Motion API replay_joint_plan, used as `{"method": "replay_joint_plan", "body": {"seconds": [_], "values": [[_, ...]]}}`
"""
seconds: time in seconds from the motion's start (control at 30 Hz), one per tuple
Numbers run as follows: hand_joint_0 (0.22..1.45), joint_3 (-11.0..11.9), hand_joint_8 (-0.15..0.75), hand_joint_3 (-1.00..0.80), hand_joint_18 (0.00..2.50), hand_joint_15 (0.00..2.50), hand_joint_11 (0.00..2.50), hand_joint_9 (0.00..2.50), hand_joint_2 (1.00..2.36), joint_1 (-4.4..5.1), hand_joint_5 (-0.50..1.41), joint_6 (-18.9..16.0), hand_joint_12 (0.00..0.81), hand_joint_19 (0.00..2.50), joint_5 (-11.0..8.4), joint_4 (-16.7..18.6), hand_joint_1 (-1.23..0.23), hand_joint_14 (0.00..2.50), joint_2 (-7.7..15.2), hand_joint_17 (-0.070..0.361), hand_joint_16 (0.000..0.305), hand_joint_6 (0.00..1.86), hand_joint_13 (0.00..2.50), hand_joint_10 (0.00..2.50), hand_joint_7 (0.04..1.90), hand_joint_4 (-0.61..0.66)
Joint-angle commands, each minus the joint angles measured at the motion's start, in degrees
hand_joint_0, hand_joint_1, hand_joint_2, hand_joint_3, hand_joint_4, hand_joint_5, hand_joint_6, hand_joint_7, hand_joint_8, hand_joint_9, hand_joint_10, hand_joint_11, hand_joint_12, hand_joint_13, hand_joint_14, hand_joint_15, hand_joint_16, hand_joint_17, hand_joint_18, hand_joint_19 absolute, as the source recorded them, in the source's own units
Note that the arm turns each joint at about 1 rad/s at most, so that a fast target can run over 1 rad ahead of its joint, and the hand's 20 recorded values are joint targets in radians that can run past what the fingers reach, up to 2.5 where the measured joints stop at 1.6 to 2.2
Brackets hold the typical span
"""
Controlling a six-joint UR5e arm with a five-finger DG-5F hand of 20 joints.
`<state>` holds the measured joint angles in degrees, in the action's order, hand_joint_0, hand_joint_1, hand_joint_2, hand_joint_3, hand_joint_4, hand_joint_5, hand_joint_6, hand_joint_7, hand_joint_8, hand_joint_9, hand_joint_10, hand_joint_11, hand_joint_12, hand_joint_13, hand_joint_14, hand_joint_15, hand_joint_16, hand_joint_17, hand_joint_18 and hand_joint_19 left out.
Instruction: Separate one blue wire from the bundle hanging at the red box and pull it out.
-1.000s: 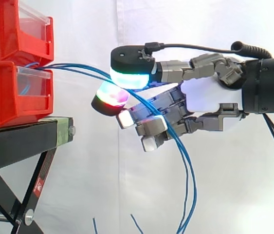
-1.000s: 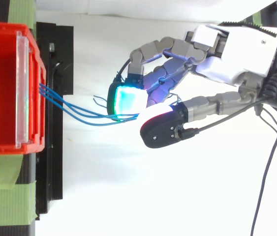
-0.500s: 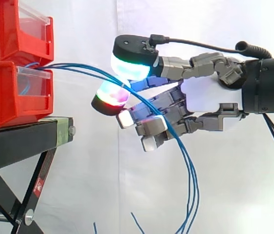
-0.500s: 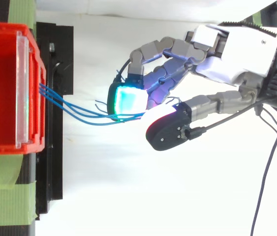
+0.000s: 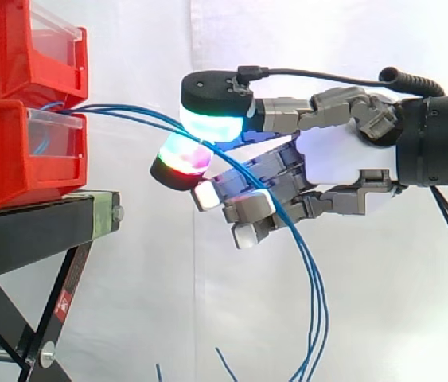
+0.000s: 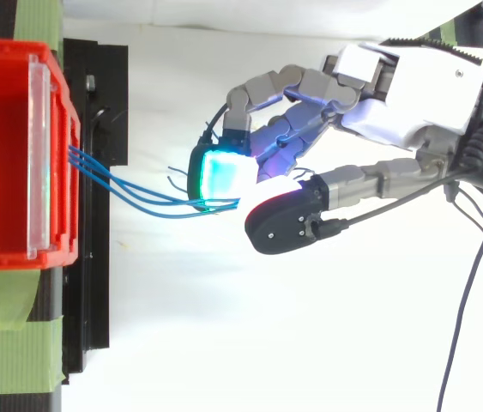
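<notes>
At nine o'clock in the side view, the black stand carries the red box. The hand reaches in from three o'clock with its fingers curled. Its thumb pad is lowered onto a glowing fingertip, and the blue wires run between them. We cannot tell whether it pinches one strand or several. The wires arc out of the box front and droop toward five o'clock. We judge separating is in hand. The next move calls for isolating one strand, then drawing it toward three o'clock.
</notes>
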<state>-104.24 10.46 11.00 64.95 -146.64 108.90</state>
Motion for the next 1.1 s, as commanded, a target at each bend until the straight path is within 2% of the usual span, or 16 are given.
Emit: {"method": "replay_joint_plan", "body": {"seconds": [0.0, 0.1, 0.27, 0.37, 0.67, 0.97, 1.07], "values": [[0.64, 0.00, 0.352, -0.29, 0.68, 1.60, 0.97, 0.87, 1.02, 0.00, -0.22, -0.01, 0.339, 1.01, 0.00, 0.12, -0.67, 0.01, 0.00, 0.111, 0.049, 0.82, 1.18, 0.02, 1.08, 0.22], [0.64, 0.00, 0.352, -0.29, 0.68, 1.61, 0.97, 0.88, 1.02, 0.00, -0.22, -0.01, 0.345, 1.01, 0.00, 0.04, -0.67, 0.01, 0.00, 0.111, 0.049, 0.82, 1.19, 0.02, 1.08, 0.22], [0.68, 0.00, 0.347, -0.23, 0.67, 1.62, 0.99, 0.88, 1.02, 0.00, -0.21, -0.01, 0.346, 0.99, 0.00, -0.05, -0.78, 0.01, 0.00, 0.111, 0.049, 0.81, 1.17, 0.02, 1.06, 0.17], [0.70, 0.00, 0.334, -0.20, 0.64, 1.61, 0.98, 0.86, 1.03, 0.00, -0.21, -0.10, 0.345, 0.97, 0.00, -0.05, -0.84, 0.01, 0.00, 0.110, 0.049, 0.81, 1.13, 0.02, 1.12, 0.16], [0.76, 0.00, 0.302, -0.36, 0.57, 1.58, 0.91, 0.70, 1.01, 0.00, -0.23, -0.01, 0.350, 0.92, 0.00, 0.12, -0.93, 0.02, 0.00, 0.114, 0.051, 0.79, 1.02, 0.02, 1.16, 0.13], [0.75, 0.00, 0.298, -0.43, 0.56, 1.53, 0.89, 0.66, 1.01, 0.00, -0.23, 0.08, 0.359, 0.93, 0.00, 0.21, -0.93, 0.02, 0.00, 0.113, 0.050, 0.77, 1.00, 0.02, 1.17, 0.12], [0.68, 0.00, 0.316, -0.45, 0.57, 1.54, 0.90, 0.69, 1.01, 0.00, -0.23, -0.10, 0.359, 0.96, 0.00, -0.05, -0.86, 0.02, 0.00, 0.110, 0.049, 0.76, 1.03, 0.02, 1.17, 0.13]]}}
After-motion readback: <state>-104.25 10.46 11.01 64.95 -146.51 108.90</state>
